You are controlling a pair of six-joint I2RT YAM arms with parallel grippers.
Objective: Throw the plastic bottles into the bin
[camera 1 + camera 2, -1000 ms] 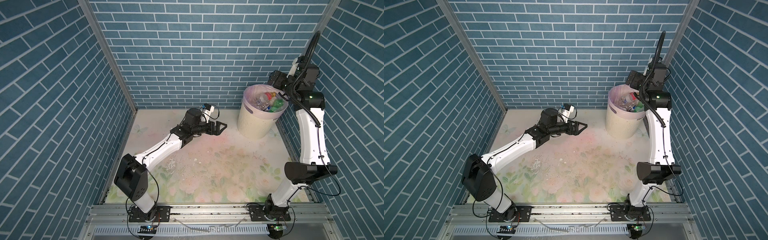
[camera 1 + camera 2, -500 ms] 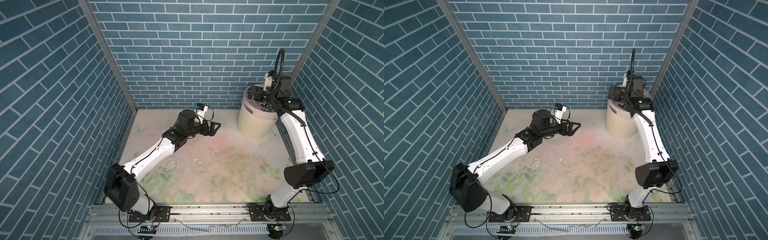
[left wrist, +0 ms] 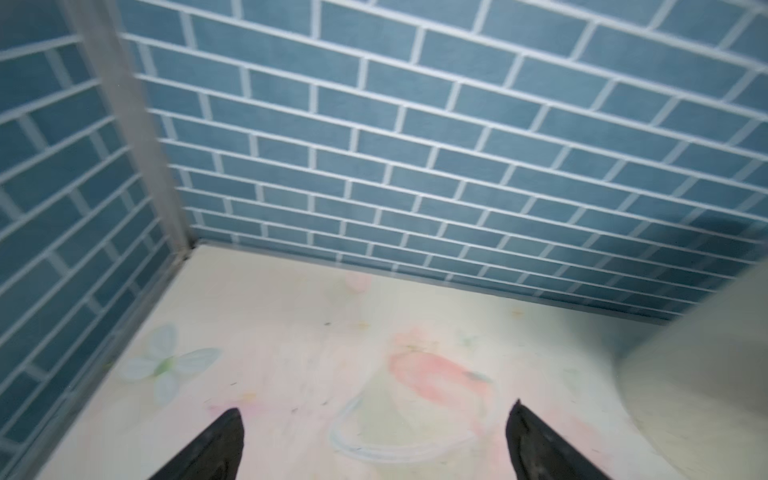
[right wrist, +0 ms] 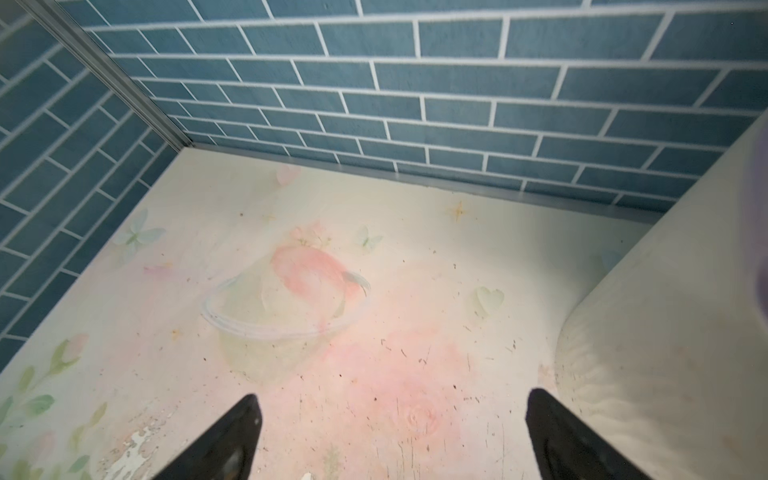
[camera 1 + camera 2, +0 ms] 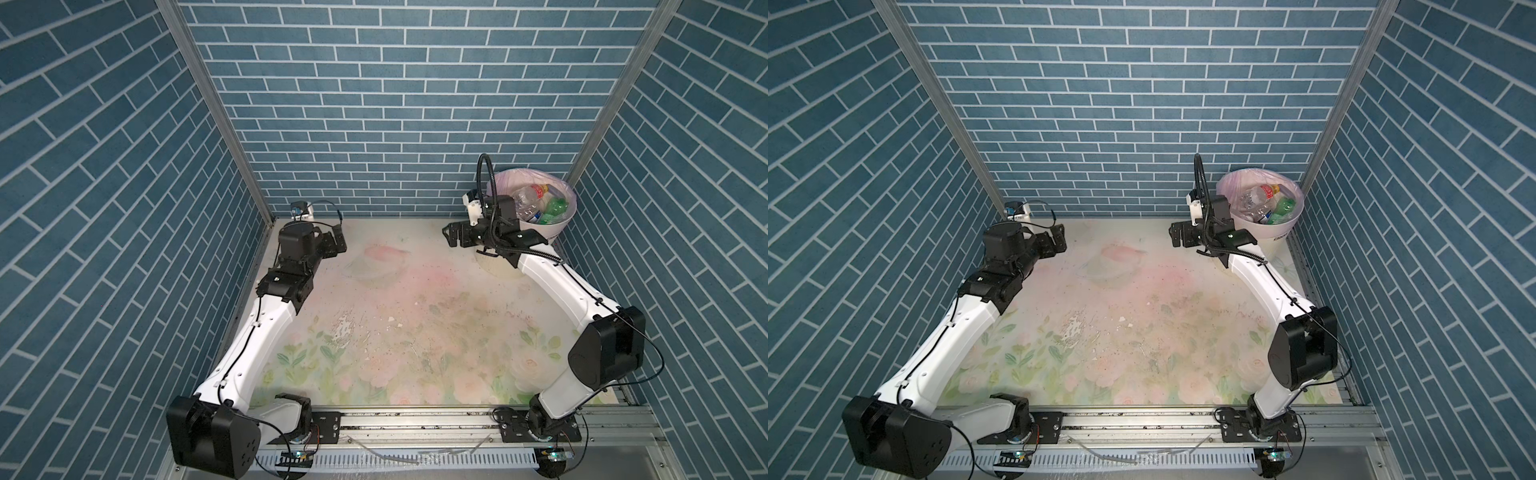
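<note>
The bin (image 5: 555,227) (image 5: 1278,233) is a cream-white tub with a pale lilac liner, standing in the back right corner. Several plastic bottles (image 5: 536,204) (image 5: 1265,202) lie inside it, clear ones and a green one. No bottle shows on the floral mat. My right gripper (image 5: 451,237) (image 5: 1177,237) (image 4: 393,394) hangs open and empty just left of the bin, whose wall (image 4: 665,332) shows close by in the right wrist view. My left gripper (image 5: 338,242) (image 5: 1059,239) (image 3: 377,405) is open and empty near the back left corner.
Blue brick-pattern walls (image 5: 395,104) close in the back and both sides. The floral mat (image 5: 399,316) is worn and speckled. A metal rail (image 5: 415,419) runs along the front edge with both arm bases on it.
The right gripper came off the bin's top and dropped down to its left side. The left arm drew back from the middle toward the back left corner. Both grippers stayed open.
</note>
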